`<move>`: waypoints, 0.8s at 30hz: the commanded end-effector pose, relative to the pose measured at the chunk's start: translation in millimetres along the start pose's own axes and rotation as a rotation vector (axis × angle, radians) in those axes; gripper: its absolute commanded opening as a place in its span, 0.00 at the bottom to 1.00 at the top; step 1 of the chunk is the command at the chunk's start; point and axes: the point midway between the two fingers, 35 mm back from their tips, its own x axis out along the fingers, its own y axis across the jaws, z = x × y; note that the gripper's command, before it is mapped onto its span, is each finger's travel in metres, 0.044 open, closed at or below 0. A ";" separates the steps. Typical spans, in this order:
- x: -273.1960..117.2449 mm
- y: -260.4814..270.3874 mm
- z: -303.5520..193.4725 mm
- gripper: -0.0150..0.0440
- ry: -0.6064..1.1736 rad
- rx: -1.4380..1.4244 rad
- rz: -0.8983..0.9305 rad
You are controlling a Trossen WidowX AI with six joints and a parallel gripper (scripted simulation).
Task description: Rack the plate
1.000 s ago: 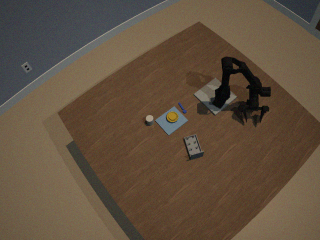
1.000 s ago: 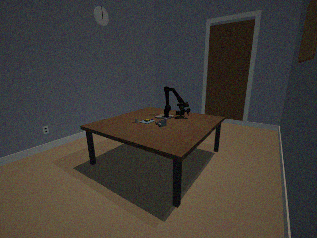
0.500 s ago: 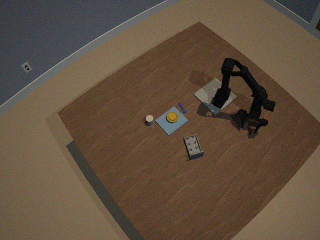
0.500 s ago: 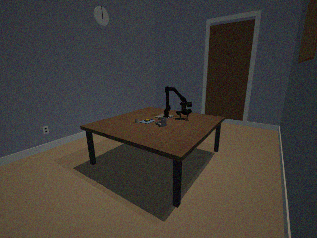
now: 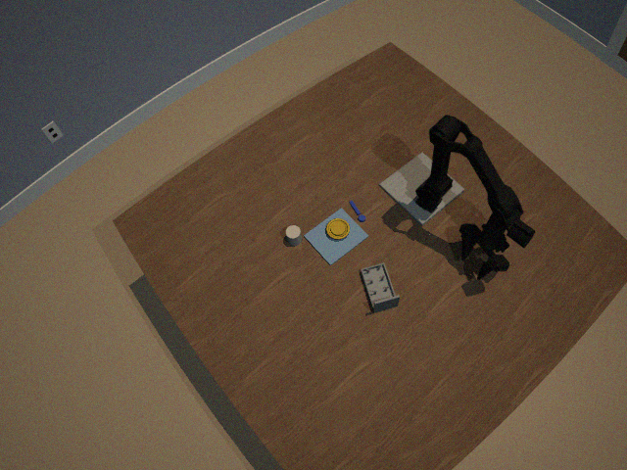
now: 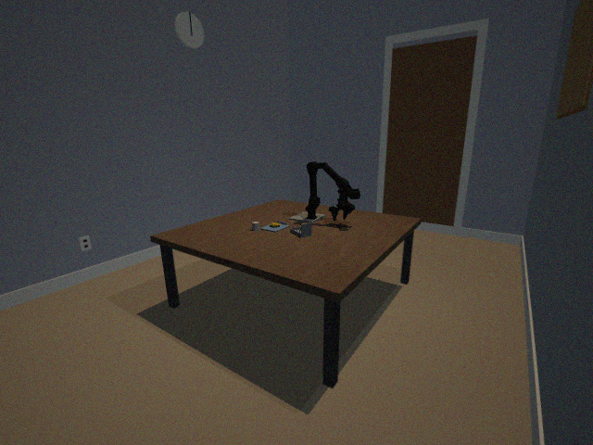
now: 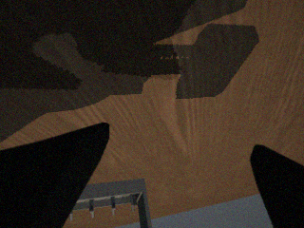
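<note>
The yellow round plate (image 5: 337, 229) (image 6: 274, 224) lies flat on a light blue square mat (image 5: 330, 257). The grey dish rack (image 5: 386, 304) (image 6: 306, 230) stands on the table, nearer than the mat in the exterior view, with short rails inside and no plate in it. Part of the rack (image 7: 114, 188) shows at the lower left of the wrist view. My gripper (image 5: 470, 268) (image 6: 339, 220) (image 7: 179, 141) is open and empty, above the table well to the right of the rack in the top and exterior views. The plate is not in the wrist view.
A white cup (image 5: 292, 235) (image 6: 256, 225) stands left of the mat. A blue spoon (image 5: 356, 210) lies beside the mat on the arm's side. The arm's base stands on a pale square board (image 5: 402, 183). The arm's shadow falls across the table under the gripper.
</note>
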 end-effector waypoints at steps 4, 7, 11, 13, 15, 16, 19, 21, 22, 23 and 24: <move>11.5 -6.0 -26.5 0.93 -0.007 0.172 0.067; 18.7 -7.2 -43.6 0.93 0.006 0.252 0.101; 27.7 -6.8 -67.0 0.93 0.025 0.359 0.143; 31.3 -6.0 -78.6 0.93 0.034 0.412 0.166; 34.2 -4.7 -90.7 0.93 0.044 0.467 0.189; 35.6 -3.9 -96.8 0.93 0.049 0.494 0.201; 39.4 -0.6 -115.2 0.93 0.065 0.576 0.235; 41.6 2.3 -127.5 0.93 0.076 0.631 0.257; 42.6 4.0 -133.6 0.93 0.081 0.659 0.267; 43.8 5.4 -139.1 0.93 0.085 0.689 0.280; 45.0 7.1 -144.8 0.93 0.088 0.721 0.292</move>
